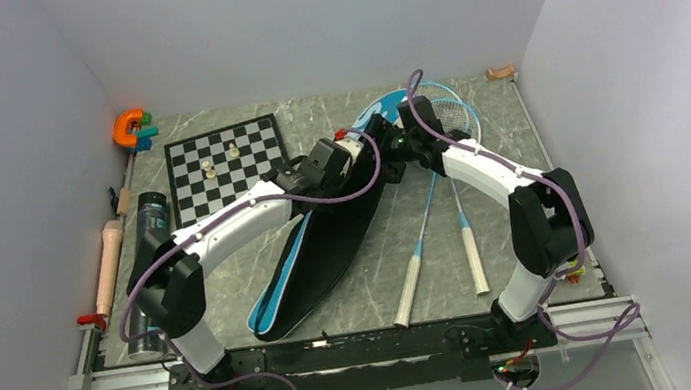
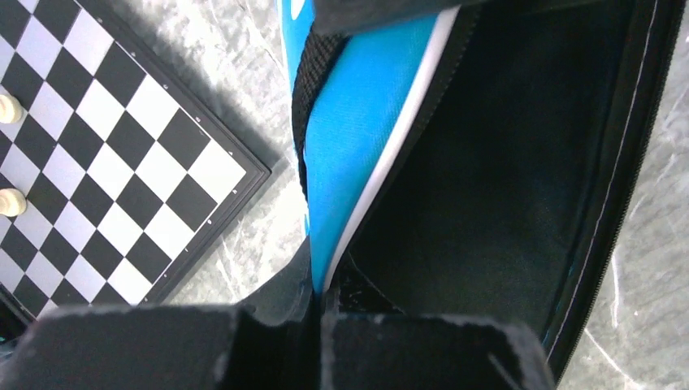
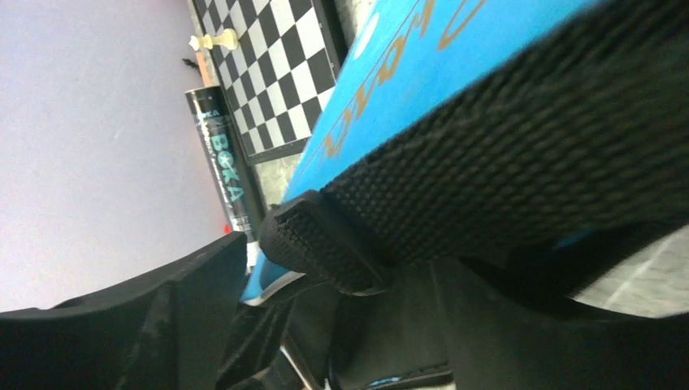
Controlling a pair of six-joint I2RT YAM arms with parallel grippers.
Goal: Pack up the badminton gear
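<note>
The blue racket-shaped bag [image 1: 327, 238] lies unzipped on the table with its black lining showing. My left gripper [image 1: 355, 145] is shut on the edge of the bag's blue flap [image 2: 357, 138] and holds it raised. My right gripper [image 1: 402, 142] is open just beside it, and the bag's black webbing strap [image 3: 455, 162] lies loose over its fingers [image 3: 179, 301]. Two light-blue rackets [image 1: 446, 111] lie right of the bag, beige handles [image 1: 411, 292] towards me. The long black tube [image 1: 147, 231] lies at the table's left edge, partly behind my left arm.
A chessboard [image 1: 227, 165] with small pale pieces [image 1: 208, 169] sits at the back left, close to the bag's flap. An orange C-shaped clamp [image 1: 129, 128] is in the far left corner. A beige rod [image 1: 109, 266] lies along the left rail. Walls close in three sides.
</note>
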